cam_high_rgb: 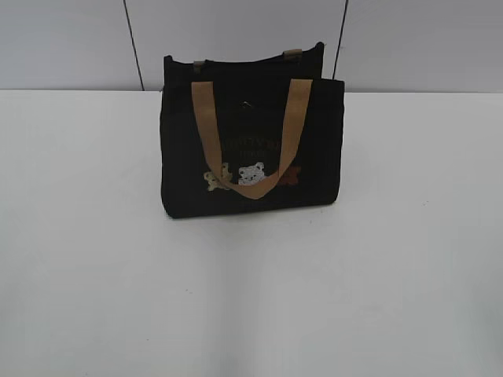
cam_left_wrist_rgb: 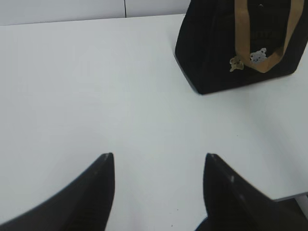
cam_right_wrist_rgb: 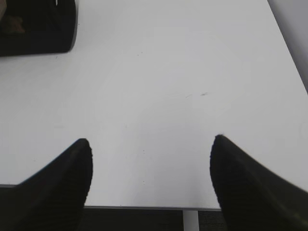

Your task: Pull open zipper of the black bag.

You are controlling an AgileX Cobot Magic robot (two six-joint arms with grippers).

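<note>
We are seeing the black bag (cam_high_rgb: 251, 149) standing upright toward the back of the white table (cam_high_rgb: 251, 298), 1 tan handle (cam_high_rgb: 250, 137) hanging down its front. Our left gripper (cam_left_wrist_rgb: 159, 161) and right gripper (cam_right_wrist_rgb: 150, 144) are both hovering wide apart, holding nothing, well away from the bag.

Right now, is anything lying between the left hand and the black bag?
No. The left wrist view shows only bare white table between the left hand and the black bag.
</note>
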